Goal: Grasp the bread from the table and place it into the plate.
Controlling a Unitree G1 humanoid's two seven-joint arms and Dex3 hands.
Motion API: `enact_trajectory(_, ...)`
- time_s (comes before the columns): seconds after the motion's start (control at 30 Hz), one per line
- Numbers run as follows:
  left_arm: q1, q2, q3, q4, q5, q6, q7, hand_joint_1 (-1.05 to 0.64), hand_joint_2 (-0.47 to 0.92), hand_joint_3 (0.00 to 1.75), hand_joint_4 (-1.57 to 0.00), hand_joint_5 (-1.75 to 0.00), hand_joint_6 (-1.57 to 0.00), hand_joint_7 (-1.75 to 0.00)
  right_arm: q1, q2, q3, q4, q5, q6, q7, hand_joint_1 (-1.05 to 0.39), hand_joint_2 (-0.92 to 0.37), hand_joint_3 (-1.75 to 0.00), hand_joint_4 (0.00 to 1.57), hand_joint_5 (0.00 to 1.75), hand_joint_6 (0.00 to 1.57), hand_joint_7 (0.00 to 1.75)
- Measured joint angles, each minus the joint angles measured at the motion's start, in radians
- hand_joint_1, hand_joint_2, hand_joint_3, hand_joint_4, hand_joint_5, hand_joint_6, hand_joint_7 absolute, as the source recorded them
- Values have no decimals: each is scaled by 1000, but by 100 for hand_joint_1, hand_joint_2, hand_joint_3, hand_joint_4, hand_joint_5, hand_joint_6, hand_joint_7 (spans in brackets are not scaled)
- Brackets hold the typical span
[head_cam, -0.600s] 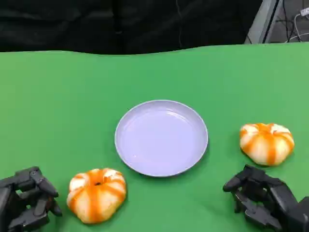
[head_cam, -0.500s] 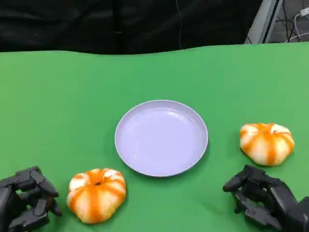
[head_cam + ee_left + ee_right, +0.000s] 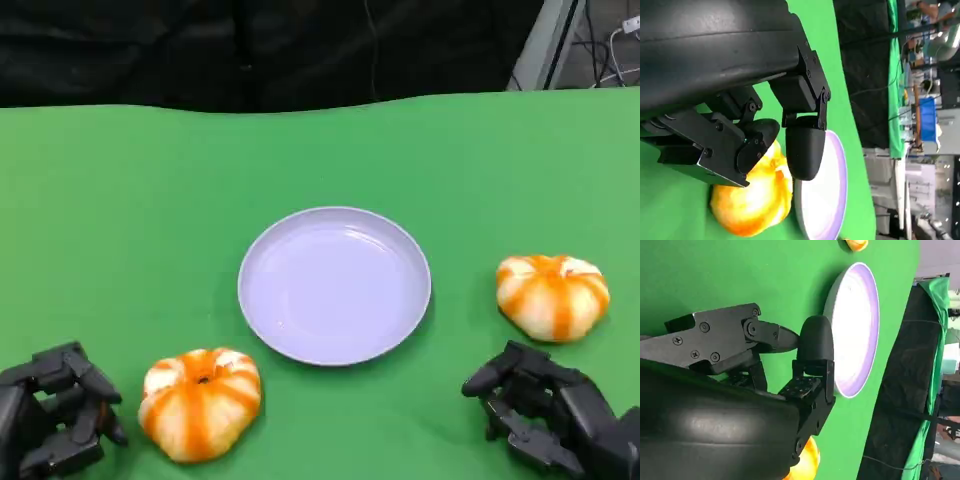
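The left hand [image 3: 55, 410] rests on the green table [image 3: 150, 200], its fingers nearly closed and holding nothing, just beside a round bread [image 3: 200, 402] with orange and white stripes. The right hand [image 3: 545, 415] is also empty, near a second striped bread [image 3: 552, 295]. Between them lies the pale plate [image 3: 334, 285].

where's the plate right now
In the head view the plate sits mid-table on the green cloth, between two bread rolls: one at its lower left, one to its right.
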Motion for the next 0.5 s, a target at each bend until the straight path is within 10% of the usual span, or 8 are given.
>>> enact_trajectory(0.17,2,-28,20,-26,-80,57,-28,7,56,106,-87,-117,-102,-65,0,0,0,0,-2,0,-2,-25,-92,-48,59,175,69,117)
enact_trajectory(0.3,12,-35,28,-61,-120,94,-60,-17,78,40,-95,-15,-92,-5,0,0,0,0,-2,0,-2,-25,-92,-48,60,175,69,118)
enact_trajectory(0.5,23,-42,33,-93,-172,152,-145,-55,92,14,-72,0,-68,0,-3,0,0,3,-2,0,-2,-25,-92,-48,60,175,69,118)
